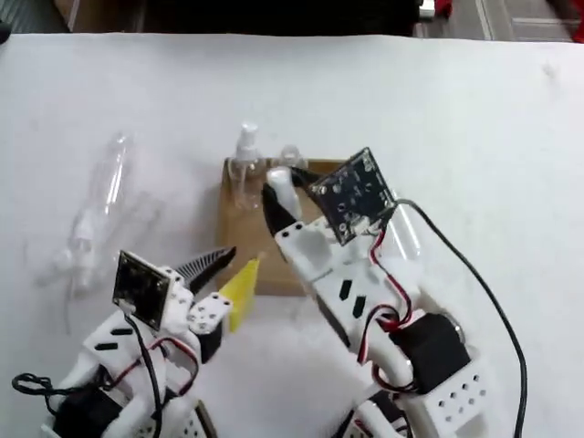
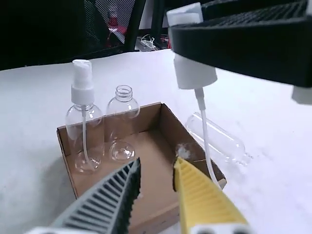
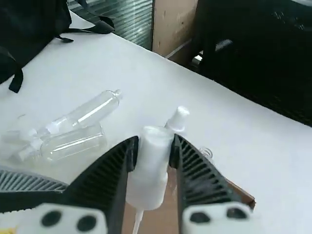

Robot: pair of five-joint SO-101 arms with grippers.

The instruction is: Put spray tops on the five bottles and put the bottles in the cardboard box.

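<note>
Trailing a thin tube (image 2: 204,131), white spray top (image 2: 195,73).

Upright in cardboard box (image 2: 152,157): capped bottle (image 2: 84,132), open bottle (image 2: 122,123).

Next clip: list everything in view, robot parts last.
Box: one, brown cardboard, mid-table.
Capped bottle: one, clear, white top, standing in box.
Open bottle: one, clear, in box beside it.
Bottle pair: two, clear, lying on left arm's side.
Single bottle: one, clear, lying beside box.
Loose tops: count unclear, white, by the pair.
Spray top: one, white, held above box.
Table: one, white.
Left gripper: grey and yellow, open, near box.
Right gripper: black, shut on spray top.
</note>
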